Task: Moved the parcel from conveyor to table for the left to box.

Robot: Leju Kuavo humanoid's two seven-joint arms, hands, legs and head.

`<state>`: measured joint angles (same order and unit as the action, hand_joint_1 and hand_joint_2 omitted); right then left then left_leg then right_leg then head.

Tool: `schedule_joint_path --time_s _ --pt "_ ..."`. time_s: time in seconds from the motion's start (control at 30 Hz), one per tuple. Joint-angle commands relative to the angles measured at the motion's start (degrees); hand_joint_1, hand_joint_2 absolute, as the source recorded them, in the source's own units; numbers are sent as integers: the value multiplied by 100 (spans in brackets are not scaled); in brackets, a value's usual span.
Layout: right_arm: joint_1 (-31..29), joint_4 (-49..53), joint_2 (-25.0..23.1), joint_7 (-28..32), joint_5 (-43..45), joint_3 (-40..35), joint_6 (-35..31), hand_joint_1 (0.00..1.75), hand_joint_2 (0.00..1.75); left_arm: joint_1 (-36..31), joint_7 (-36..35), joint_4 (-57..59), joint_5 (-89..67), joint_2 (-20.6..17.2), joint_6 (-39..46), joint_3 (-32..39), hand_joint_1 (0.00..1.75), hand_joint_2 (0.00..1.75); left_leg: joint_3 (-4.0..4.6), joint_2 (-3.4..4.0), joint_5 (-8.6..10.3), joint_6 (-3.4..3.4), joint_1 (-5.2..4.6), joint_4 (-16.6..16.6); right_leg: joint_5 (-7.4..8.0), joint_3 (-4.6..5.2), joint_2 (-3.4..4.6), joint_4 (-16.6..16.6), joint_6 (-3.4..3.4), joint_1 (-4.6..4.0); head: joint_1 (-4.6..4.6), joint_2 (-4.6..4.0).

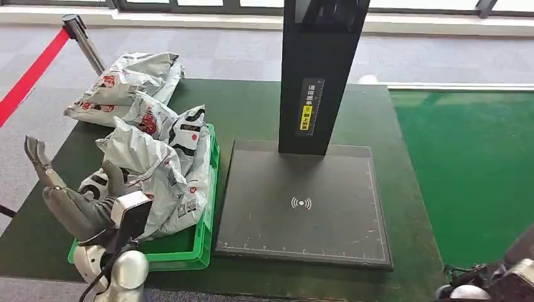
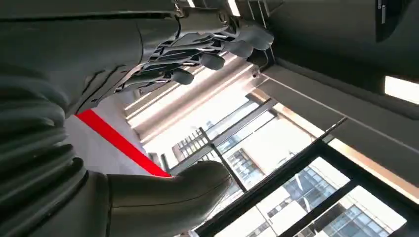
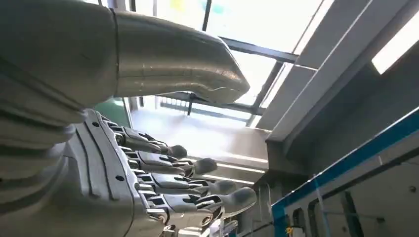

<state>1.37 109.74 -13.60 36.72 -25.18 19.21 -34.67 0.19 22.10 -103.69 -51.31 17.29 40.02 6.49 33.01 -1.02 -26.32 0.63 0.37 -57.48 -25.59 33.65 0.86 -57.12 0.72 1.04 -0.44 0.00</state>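
Parcels, grey-white plastic mailer bags with red and black print (image 1: 160,170), lie heaped in the shallow green plastic crate (image 1: 204,236) at the near-left part of the dark green table (image 1: 252,110). None is held.

Left hand (image 1: 72,198): raised at the near-left edge of the table, fingers apart and pointing up, holding nothing. The left wrist view shows its dark fingers (image 2: 212,47) spread against ceiling and windows. The heap lies just beside it, toward the table's middle, and looks to touch the thumb; contact cannot be confirmed. This hand is clearly the nearer one.

Right hand (image 3: 148,182): fingers extended and apart, empty, facing up toward the ceiling in the right wrist view. In the head view, parts of the right arm sit at the near-right corner, well apart from the crate.

Heap's long axis runs from near edge toward far edge. More grey-white mailer bags (image 1: 126,85) lie at the far-left corner.

Open room: the flat black scanner plate (image 1: 302,201) right of the crate is bare; its black upright post (image 1: 318,75) stands at the plate's far side. A green belt surface (image 1: 472,170) runs beyond the table's right edge, with no parcel on the part in view.
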Motion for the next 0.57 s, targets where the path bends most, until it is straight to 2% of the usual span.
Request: schedule_joint_path --time_s 0.03,0.07,0.3,0.37,0.4,0.47,0.57 --pt "-465 -646 407 -177 380 -1364 1379 0 175 -102 1303 -429 4627 -398 -1792 -1394 0 175 -6 28 0 -3 4 4 8 -4 4 10 -9 -9 0 0" --pt "-706 -780 362 -338 261 -1628 1596 0 175 -177 1272 -361 5039 -372 -2241 -1383 0 175 3 33 -2 -1 3 -5 10 11 20 -2 -7 -5 0 0" --pt "-744 -828 387 -395 177 -1699 1534 0 175 -196 1306 -289 5029 -361 -2281 -1344 0 175 -12 18 8 -1 2 12 11 -7 2 11 -10 -5 -2 0" --pt "-928 -1190 479 -829 302 -2112 2493 0 175 -280 1069 -118 5961 -328 -3357 -1368 0 175 -17 13 9 -3 7 15 10 -18 -10 21 -12 -12 0 0" --pt "-1055 -1485 419 -778 683 -2333 2896 0 175 -388 920 76 6305 -304 -3754 -1419 0 175 -19 8 8 -4 5 14 9 -22 -12 21 -10 -10 0 0" --pt "-1232 -2019 298 -697 1222 -2688 3187 0 175 -549 849 426 6545 -177 -3996 -1441 0 175 -20 36 8 -1 4 9 20 -11 27 12 -8 -7 2 0" --pt "-1375 -2535 121 -528 1750 -3192 3454 0 175 -685 773 897 7079 -131 -4329 -1503 0 175 -21 38 13 2 4 17 24 -9 27 16 -12 -7 0 0"
